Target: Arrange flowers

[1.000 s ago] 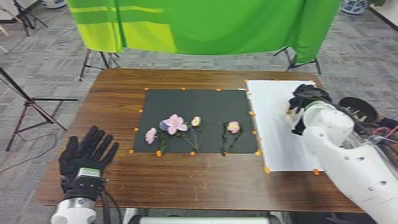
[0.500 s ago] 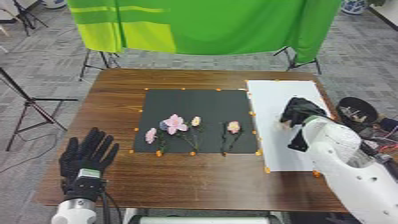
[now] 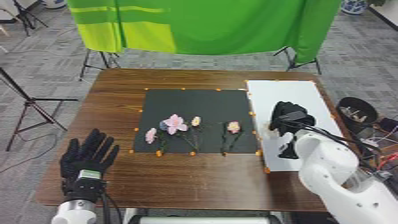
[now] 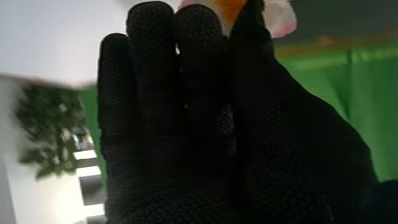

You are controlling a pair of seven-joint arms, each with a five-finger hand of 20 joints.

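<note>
The right hand (image 3: pixel 291 117) is over the middle of the white sheet (image 3: pixel 282 90), by the desk's (image 3: pixel 204 185) right edge. In the right wrist view its fingers are straight and close together, clamped with the thumb on a pink and white bloom (image 4: pixel 281 19) at their tips. More flowers (image 3: pixel 175 123) lie along the black mat's (image 3: pixel 191 102) front edge. The left hand (image 3: pixel 86 152) is near the desk's front left corner, fingers straight and apart
</note>
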